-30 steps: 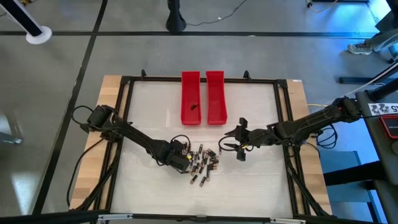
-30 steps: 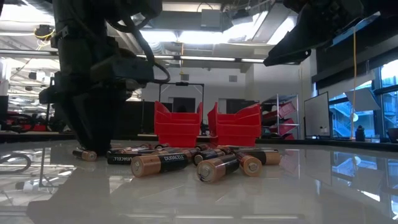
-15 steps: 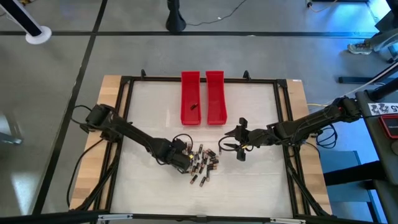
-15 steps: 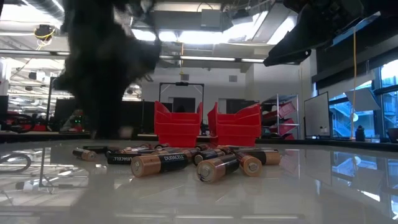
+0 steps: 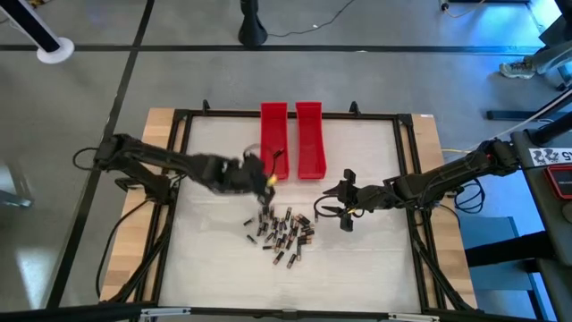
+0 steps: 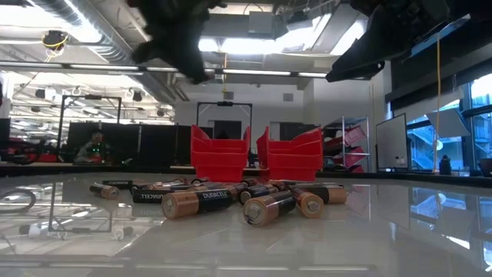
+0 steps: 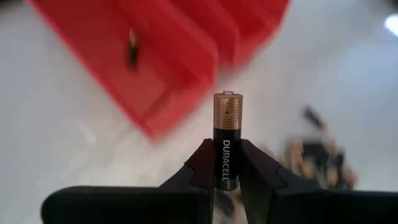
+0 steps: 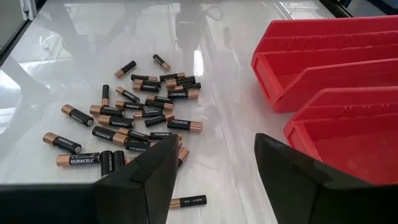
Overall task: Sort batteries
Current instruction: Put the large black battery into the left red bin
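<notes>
- One battery (image 7: 225,140) stands pinched upright between the fingers of the left gripper (image 7: 225,180), carried above the table near the front end of the left red tray (image 5: 273,143).
- That tray seems to hold a single battery (image 7: 132,48) already; the right red tray (image 5: 309,148) looks empty, though its floor is only partly visible.
- The pile of batteries (image 8: 137,115) lies loose on the table (image 5: 375,259), so nearly all sorting remains.
- The right gripper (image 5: 329,208) waits beside the pile, fingers spread, holding nothing.
</notes>
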Controlling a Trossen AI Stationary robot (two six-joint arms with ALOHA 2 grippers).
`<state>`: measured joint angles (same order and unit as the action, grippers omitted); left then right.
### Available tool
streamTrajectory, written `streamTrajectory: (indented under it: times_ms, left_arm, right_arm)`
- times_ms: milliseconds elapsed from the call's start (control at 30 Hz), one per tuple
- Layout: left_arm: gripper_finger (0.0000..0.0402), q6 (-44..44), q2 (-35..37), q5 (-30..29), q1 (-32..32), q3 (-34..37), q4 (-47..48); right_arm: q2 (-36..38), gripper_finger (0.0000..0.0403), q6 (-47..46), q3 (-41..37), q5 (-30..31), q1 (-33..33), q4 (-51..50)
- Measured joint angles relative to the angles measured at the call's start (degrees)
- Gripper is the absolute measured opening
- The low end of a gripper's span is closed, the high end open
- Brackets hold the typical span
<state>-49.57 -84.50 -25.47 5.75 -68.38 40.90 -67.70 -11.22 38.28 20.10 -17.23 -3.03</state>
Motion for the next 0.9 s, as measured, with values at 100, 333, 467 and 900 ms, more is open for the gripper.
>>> streamTrajectory:
  times_ms: [100,333,467,900]
  left_arm:
    - [0.0036,6.85,0.51,0.84,-6.04,0.0,-4.05]
    - [0.0036,17.0,-0.08,8.13,-18.09,0.02,-9.15]
    - [0.0036,19.45,-0.45,12.56,-23.05,0.02,-11.5]
    - [0.0037,21.52,-2.8,19.4,-28.71,0.0,-14.26]
  right_arm:
    - [0.0,0.0214,0.0,0.0,-0.01,0.0,-0.02]
    - [0.0,0.0214,2.57,0.0,0.01,0.0,-0.06]
    - [0.0,0.0214,0.75,0.0,-0.15,0.0,-1.14]
    - [0.0,0.0214,-1.98,-0.02,0.66,0.01,-9.15]
